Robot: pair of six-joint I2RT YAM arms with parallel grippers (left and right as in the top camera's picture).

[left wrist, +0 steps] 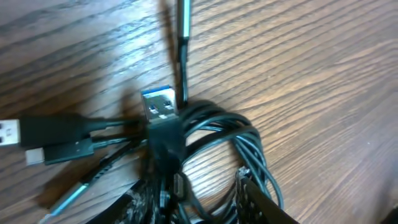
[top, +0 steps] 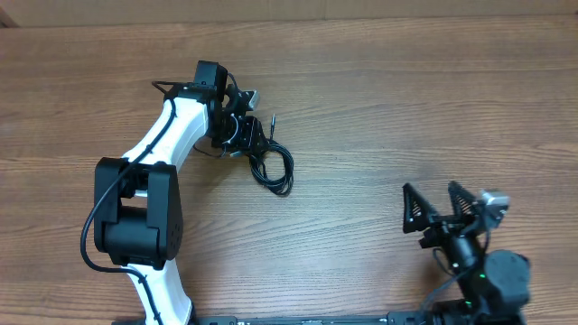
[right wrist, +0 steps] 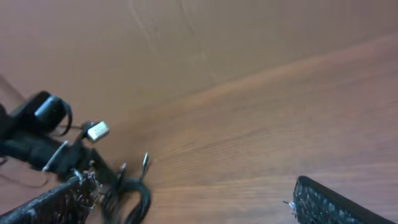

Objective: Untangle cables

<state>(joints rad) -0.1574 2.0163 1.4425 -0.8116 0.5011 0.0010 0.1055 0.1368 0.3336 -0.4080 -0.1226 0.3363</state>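
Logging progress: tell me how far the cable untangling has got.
Done: nothing visibly; the cables lie in one looped bundle, plugs fanned out. In hand: the left gripper sits at the bundle's plug end. Left: separating every cord; the right gripper is open, apart.

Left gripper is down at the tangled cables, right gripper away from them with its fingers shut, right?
Not shut: the overhead view shows the right gripper away from the cables with its fingers spread open. The left gripper is at the cables.
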